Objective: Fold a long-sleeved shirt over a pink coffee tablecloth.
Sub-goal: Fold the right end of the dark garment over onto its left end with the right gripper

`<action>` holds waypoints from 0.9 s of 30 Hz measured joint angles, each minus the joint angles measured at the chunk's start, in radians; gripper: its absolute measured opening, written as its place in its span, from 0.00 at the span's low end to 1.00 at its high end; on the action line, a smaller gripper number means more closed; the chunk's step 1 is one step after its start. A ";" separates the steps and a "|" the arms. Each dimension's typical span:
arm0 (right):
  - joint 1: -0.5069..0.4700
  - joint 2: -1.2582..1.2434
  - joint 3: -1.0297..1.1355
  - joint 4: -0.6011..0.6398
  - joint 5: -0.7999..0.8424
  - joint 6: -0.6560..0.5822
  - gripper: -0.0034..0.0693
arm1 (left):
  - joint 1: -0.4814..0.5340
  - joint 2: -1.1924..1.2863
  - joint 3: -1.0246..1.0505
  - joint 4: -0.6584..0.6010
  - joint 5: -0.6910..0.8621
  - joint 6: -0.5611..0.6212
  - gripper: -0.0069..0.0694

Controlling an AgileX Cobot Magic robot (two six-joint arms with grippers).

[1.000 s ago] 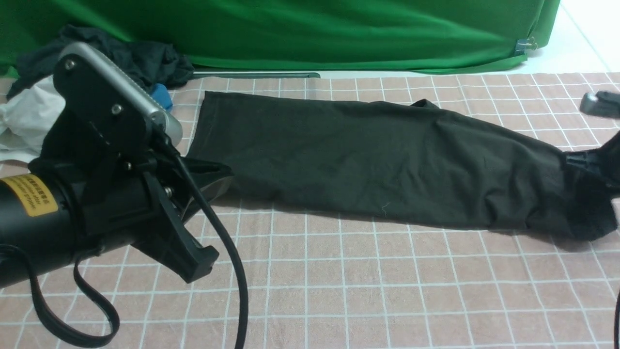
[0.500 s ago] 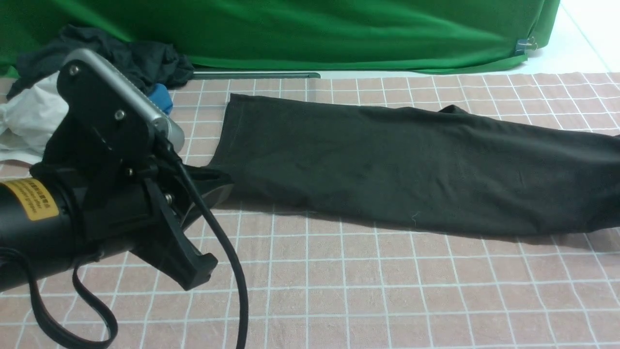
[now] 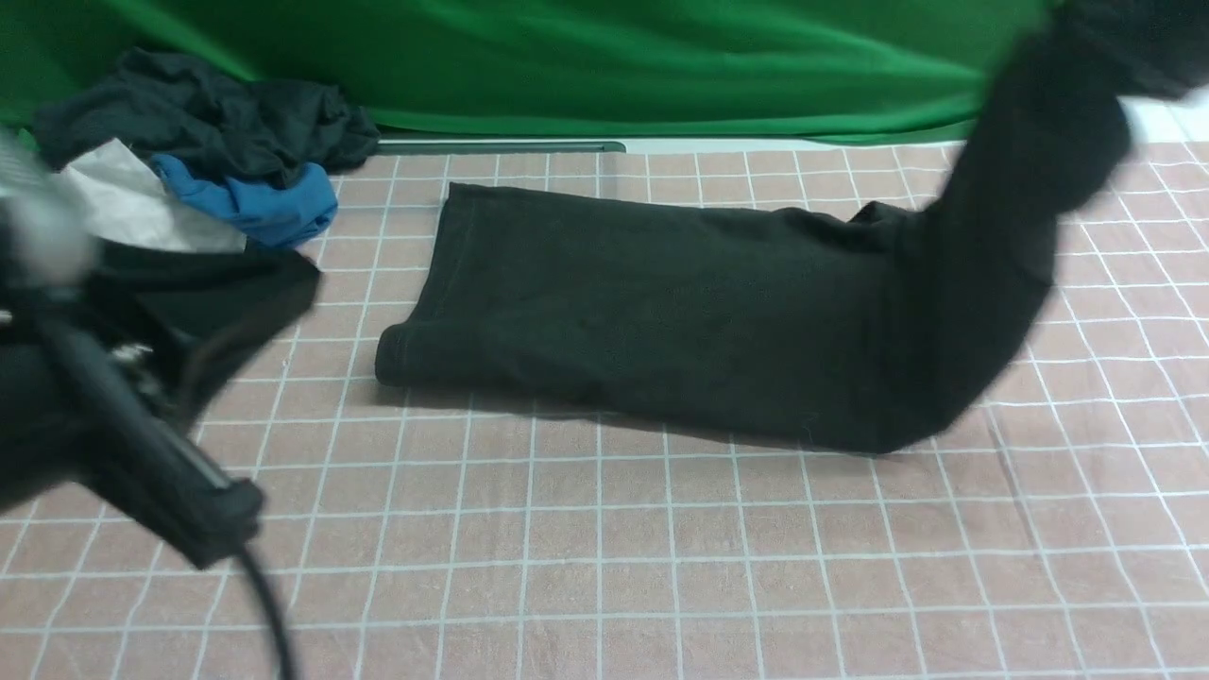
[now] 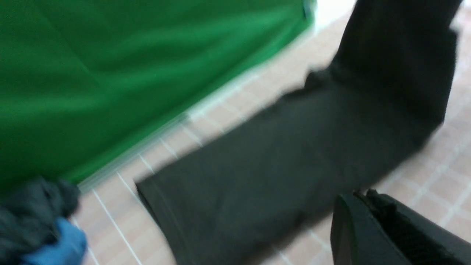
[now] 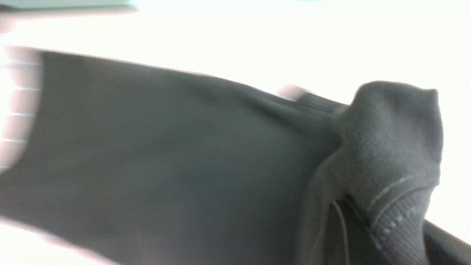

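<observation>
The long-sleeved shirt (image 3: 661,302), black and folded into a long strip, lies across the pink coffee tablecloth (image 3: 661,567). Its right end rises steeply toward the upper right. There my right gripper (image 5: 368,228) is shut on a bunch of the fabric with a ribbed hem, and cloth hides most of the jaws. In the front view the raised cloth covers that gripper. My left gripper (image 3: 297,283) is blurred at the left, clear of the shirt's left end. Its fingers (image 4: 353,221) are pressed together with nothing between them.
A heap of dark, blue and white cloths (image 3: 217,142) lies at the back left of the table. The green backdrop (image 3: 614,57) hangs along the far edge. My left arm's black cable (image 3: 269,614) trails over the near left.
My left arm has swung back to the left, away from the shirt's left end. The right end of the shirt has been lifted from the cloth high toward the upper right.
</observation>
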 joint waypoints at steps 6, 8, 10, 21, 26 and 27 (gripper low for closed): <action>0.174 0.179 -0.217 0.144 0.008 -0.020 0.16 | 0.000 -0.088 0.000 0.026 -0.039 -0.012 0.11; 0.209 0.232 -0.267 0.165 0.014 -0.020 0.16 | 0.000 -0.100 0.000 0.031 -0.040 -0.012 0.11; 0.244 0.290 -0.324 0.191 0.024 -0.020 0.16 | 0.000 -0.104 0.000 0.031 -0.042 -0.012 0.11; 0.378 0.556 -0.612 0.258 0.075 0.010 0.16 | 0.000 -0.106 0.000 0.037 -0.042 -0.013 0.11; 0.406 0.634 -0.668 0.262 0.069 0.034 0.17 | 0.000 -0.106 0.001 0.043 -0.035 -0.013 0.11; 0.407 0.636 -0.668 0.263 0.068 0.034 0.18 | 0.000 -0.106 0.001 0.043 -0.034 -0.013 0.11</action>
